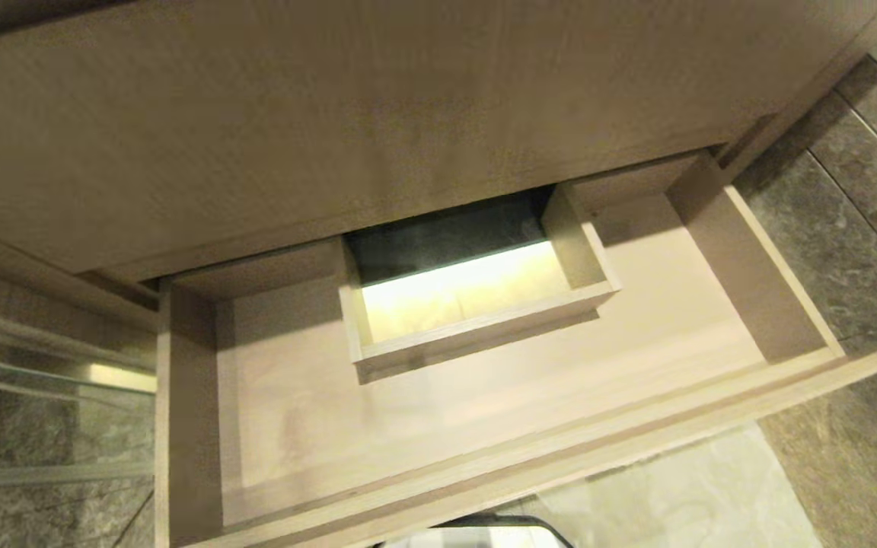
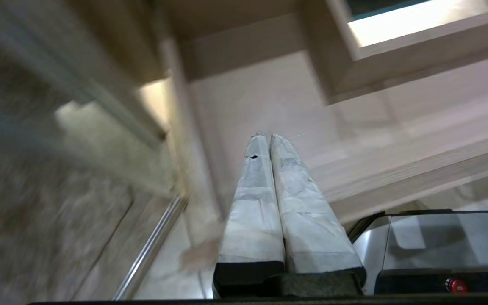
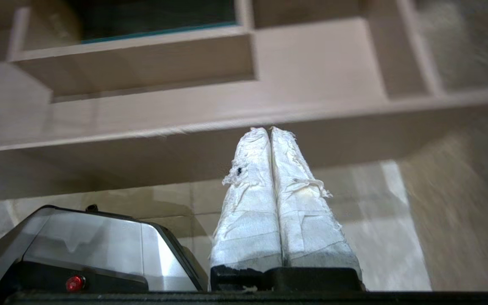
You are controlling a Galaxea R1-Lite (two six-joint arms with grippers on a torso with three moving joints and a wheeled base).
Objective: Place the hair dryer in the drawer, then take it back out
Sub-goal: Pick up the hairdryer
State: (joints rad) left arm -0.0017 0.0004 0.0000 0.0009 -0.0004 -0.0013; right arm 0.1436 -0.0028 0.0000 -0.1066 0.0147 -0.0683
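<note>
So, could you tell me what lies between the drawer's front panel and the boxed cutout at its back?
Only bare drawer floor up to the cutout, seen from the head.

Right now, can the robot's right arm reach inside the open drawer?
Probably yes. The drawer is pulled out and nothing lies on its floor. The right gripper, fingers shut and holding nothing, hangs in front of the drawer's front panel, so it would likely have to lift over that edge first.
</note>
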